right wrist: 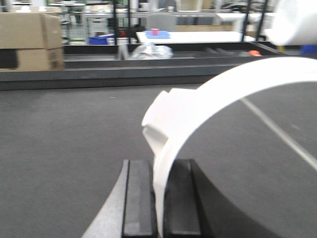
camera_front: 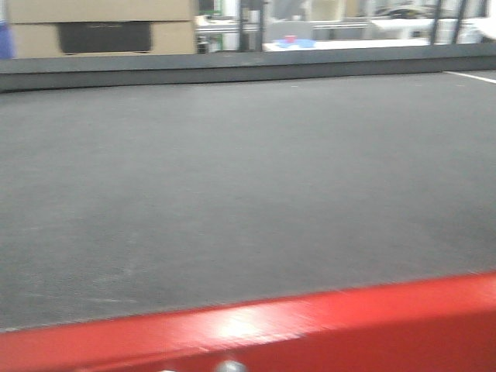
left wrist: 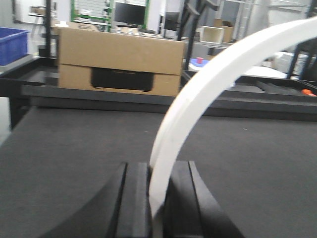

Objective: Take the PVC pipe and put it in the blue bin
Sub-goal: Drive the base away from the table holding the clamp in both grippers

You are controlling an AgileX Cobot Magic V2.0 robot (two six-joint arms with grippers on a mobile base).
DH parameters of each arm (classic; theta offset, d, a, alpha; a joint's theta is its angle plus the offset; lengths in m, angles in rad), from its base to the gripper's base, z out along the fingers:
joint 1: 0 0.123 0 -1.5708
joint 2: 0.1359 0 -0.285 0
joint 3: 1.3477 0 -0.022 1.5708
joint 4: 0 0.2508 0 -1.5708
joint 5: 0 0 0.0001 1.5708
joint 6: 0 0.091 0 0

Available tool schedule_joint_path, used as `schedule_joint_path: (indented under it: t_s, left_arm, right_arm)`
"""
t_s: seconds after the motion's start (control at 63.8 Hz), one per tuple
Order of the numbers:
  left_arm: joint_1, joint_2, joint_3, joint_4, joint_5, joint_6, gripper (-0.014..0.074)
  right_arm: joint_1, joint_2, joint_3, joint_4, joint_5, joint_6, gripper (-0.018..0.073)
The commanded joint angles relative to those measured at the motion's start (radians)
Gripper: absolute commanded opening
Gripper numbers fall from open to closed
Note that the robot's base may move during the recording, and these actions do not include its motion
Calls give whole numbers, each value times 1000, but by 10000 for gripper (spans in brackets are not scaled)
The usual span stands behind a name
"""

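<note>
My left gripper [left wrist: 157, 171] is shut on the PVC pipe [left wrist: 208, 84], a thin white arc that rises from between the black pads and sweeps up to the right. In the right wrist view my right gripper [right wrist: 159, 168] is shut on a white PVC pipe arc [right wrist: 233, 84] with a stepped tab end [right wrist: 161, 119] just above the pads. Whether both hold the same piece I cannot tell. The blue bin [left wrist: 12, 44] stands far back at the left, beyond the table. Neither gripper nor pipe shows in the front view.
A dark grey mat [camera_front: 232, 178] covers the table, with a red front edge [camera_front: 310, 325] and a raised far rim [camera_front: 232, 70]. A cardboard box [left wrist: 119, 59] stands behind the rim. A white line [right wrist: 277, 131] crosses the mat on the right.
</note>
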Motion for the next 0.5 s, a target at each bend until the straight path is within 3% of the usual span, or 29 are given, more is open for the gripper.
schedule_joint_path:
  t_s: [0.0,0.486]
  left_arm:
    - [0,-5,-3,-2,-23,-4,-111]
    - [0,-5,-3,-2,-23,-4,-111]
  right_arm:
    - [0,-5,0,-3,-31,-8,-169]
    - [0,-5,0,-3,-31,-8,-169]
